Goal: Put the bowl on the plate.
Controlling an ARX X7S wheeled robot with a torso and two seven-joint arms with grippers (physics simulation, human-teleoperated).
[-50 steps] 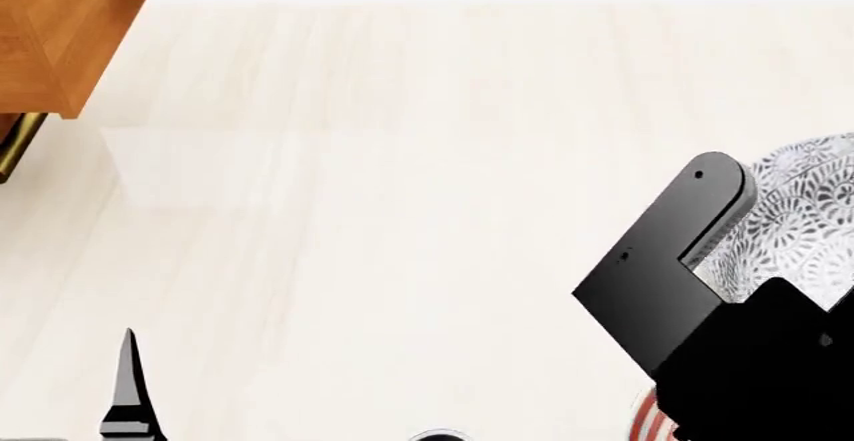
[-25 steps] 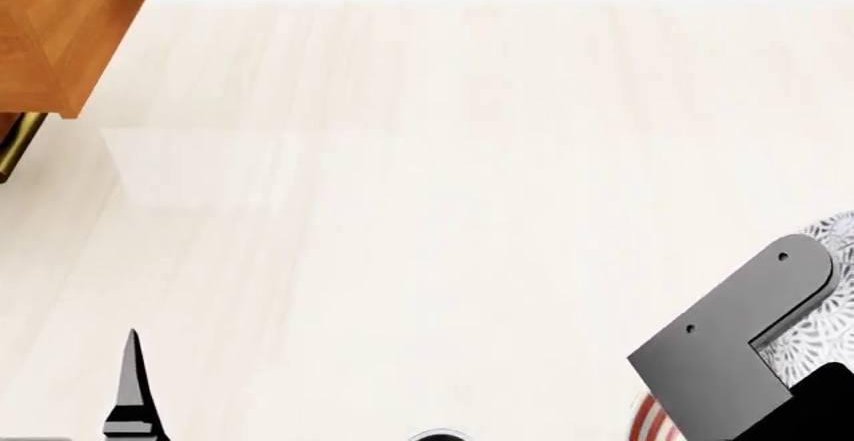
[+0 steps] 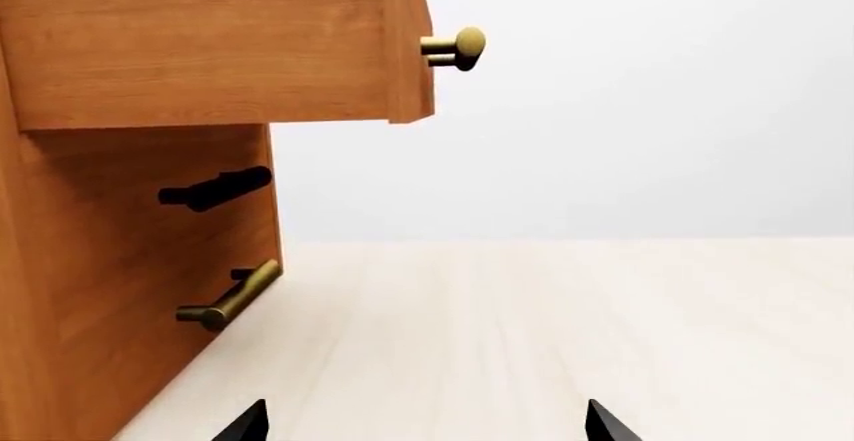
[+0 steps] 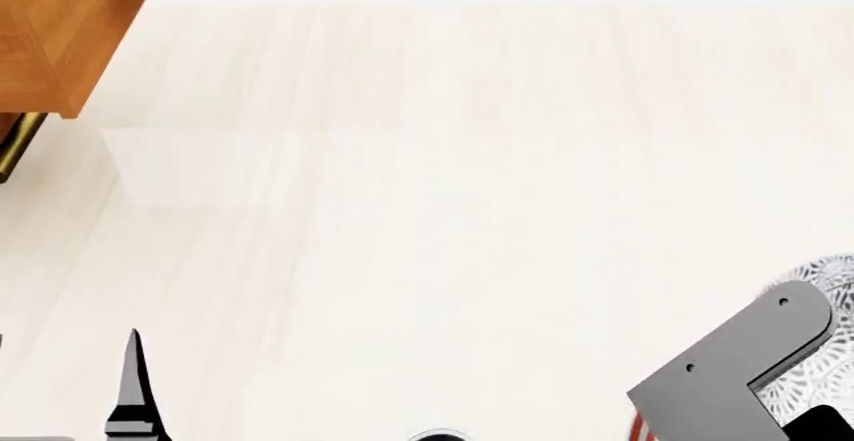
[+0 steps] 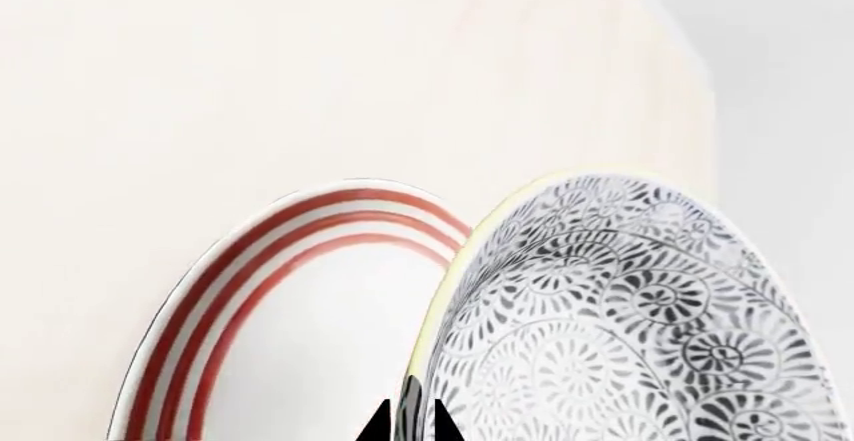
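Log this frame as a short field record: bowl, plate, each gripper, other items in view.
bowl: patterned bowl, rim pinched between right gripper fingers, above the plate
plate: red-ringed plate on the table, partly hidden behind the bowl
right gripper: shut on the bowl rim
left gripper: open, empty, over bare table
other: wooden cabinet with brass handles
task state: release not yet seen

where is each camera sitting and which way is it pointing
Head view: from the robot's head, down onto the table; left gripper and right arm show.
Left wrist view: near the left gripper, facing the wooden cabinet; jaw tips show, apart.
Right wrist view: near the right gripper, facing bowl and plate.
Shared: head and right wrist both show the bowl.
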